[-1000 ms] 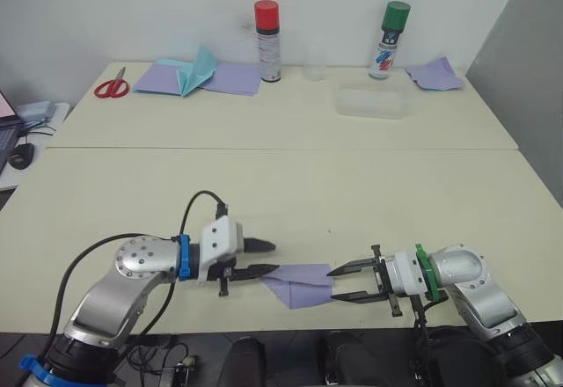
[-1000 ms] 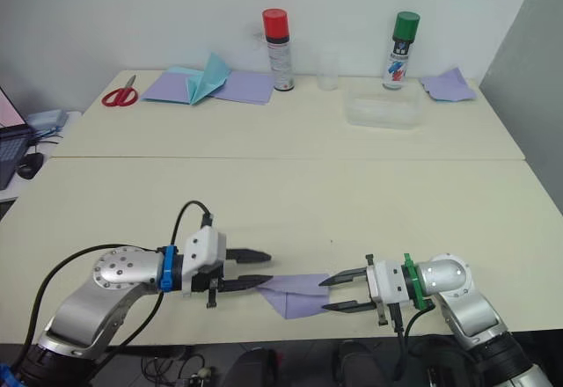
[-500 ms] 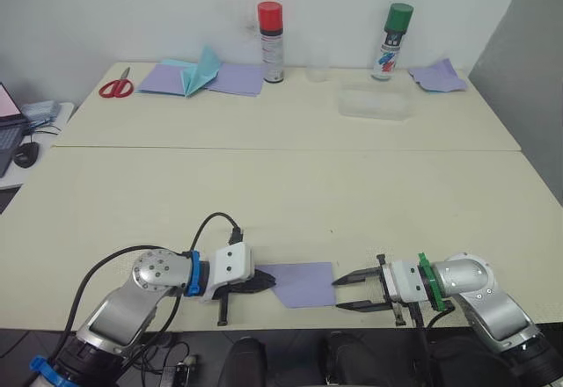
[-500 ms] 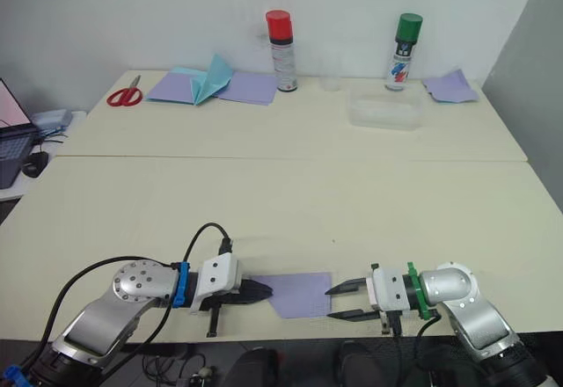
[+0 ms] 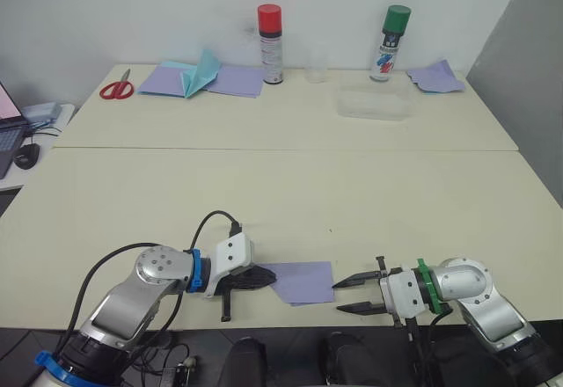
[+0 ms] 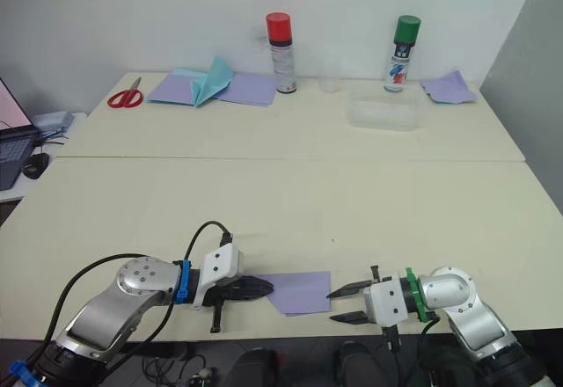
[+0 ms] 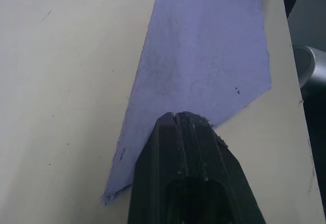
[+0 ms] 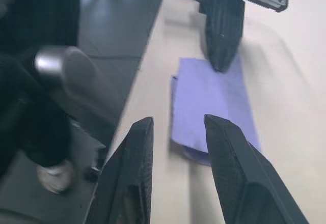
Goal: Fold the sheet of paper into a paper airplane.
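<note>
One folded sheet of paper (image 5: 302,281) lies flat near the desk's (image 5: 281,193) front edge, between the two grippers. The left gripper (image 5: 264,276) has its fingers pressed together on the sheet's left end. The right gripper (image 5: 341,295) hovers just beside the right end, fingers spread.

I am looking over two tables (image 5: 290,132). I am counting two spray cans, one red-capped (image 5: 269,42) and one green-capped (image 5: 387,42); one pair of scissors (image 5: 113,89); one clear box (image 5: 374,103); one clear cup (image 5: 317,66); one teal folded paper (image 5: 199,69); and four lavender sheets: three at the back (image 5: 160,79) (image 5: 234,79) (image 5: 435,76), one at the front (image 5: 301,281).
</note>
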`<state>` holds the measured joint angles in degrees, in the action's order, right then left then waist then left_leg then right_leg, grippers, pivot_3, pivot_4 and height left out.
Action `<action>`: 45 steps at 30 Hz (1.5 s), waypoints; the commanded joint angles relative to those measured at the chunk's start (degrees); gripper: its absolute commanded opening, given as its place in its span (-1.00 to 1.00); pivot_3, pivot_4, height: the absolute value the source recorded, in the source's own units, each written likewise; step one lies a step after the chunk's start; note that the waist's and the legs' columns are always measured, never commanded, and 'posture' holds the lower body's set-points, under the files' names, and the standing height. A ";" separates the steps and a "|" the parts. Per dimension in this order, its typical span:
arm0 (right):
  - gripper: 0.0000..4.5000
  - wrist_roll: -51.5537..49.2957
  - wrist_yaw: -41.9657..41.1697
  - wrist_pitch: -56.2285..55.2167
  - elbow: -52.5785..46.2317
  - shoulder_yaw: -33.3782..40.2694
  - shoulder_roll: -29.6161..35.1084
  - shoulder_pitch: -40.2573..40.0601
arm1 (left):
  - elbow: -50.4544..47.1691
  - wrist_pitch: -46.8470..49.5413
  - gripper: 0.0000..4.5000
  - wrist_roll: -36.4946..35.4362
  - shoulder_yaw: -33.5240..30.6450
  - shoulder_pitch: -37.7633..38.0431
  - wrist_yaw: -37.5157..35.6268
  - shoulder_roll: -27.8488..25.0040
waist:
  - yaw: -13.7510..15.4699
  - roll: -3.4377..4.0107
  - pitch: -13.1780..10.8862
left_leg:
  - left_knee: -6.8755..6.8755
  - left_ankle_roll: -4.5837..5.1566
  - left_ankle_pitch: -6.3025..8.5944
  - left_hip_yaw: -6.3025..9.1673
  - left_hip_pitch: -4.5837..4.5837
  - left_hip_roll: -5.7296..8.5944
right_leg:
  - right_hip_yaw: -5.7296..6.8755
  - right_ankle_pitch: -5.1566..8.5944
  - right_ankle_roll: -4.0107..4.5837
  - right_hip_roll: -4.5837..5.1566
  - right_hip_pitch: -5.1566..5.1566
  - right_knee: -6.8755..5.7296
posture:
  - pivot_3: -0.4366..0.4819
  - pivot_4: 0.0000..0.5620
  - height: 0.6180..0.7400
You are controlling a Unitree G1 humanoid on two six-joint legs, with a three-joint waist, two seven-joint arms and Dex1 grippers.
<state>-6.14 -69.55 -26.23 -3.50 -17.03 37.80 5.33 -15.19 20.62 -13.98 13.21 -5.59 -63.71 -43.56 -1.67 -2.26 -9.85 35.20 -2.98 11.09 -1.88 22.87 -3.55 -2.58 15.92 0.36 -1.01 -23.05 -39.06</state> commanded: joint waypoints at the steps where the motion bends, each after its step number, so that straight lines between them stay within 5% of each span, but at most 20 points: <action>1: -0.28 2.04 1.69 -6.98 3.19 -0.13 -0.46 0.92 | 1.42 1.21 -0.99 1.16 1.53 -0.10 -0.04 -0.21 | 0.01 0.00 0.00 | 0.00 0.00 0.00 0.00 0.01 0.00 | 0.00 0.00 0.00 0.00 0.00 0.00 | -0.05 -0.47 1.00; 35: -0.28 2.64 7.19 0.51 5.75 -6.48 -9.64 7.49 | 1.21 1.85 -0.99 1.79 3.88 -0.98 -0.22 0.12 | 0.15 0.02 0.01 | 0.01 0.00 0.00 0.19 -0.42 -0.04 | -0.08 0.12 0.20 0.16 0.67 0.08 | -0.05 -0.47 1.00; 41: -0.99 -2.16 4.56 8.05 2.81 -6.34 -9.28 6.91 | 1.30 1.93 -1.00 1.71 3.81 -0.85 -0.26 -0.17 | 0.15 0.02 0.01 | 0.01 0.01 0.00 0.20 -0.43 -0.05 | -0.08 0.18 0.31 0.17 0.68 0.08 | -0.05 -0.47 1.00; 45: -0.99 -3.28 4.79 12.53 0.48 -6.27 -9.52 6.75 | 0.65 4.52 -1.00 -0.40 2.07 -0.52 0.02 -0.27 | 0.15 0.02 0.01 | 0.01 0.00 0.00 0.22 -0.42 -0.06 | -0.07 0.20 0.35 0.17 0.68 0.08 | -0.05 -0.47 1.00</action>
<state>-7.95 -64.88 -14.99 -0.20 -23.82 28.51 12.08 -14.46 22.19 -14.11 14.84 -7.36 -63.83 -43.11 -1.52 -2.24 -9.84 35.21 -2.97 11.09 -1.67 22.44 -3.61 -2.65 16.13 0.71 -0.84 -22.37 -38.98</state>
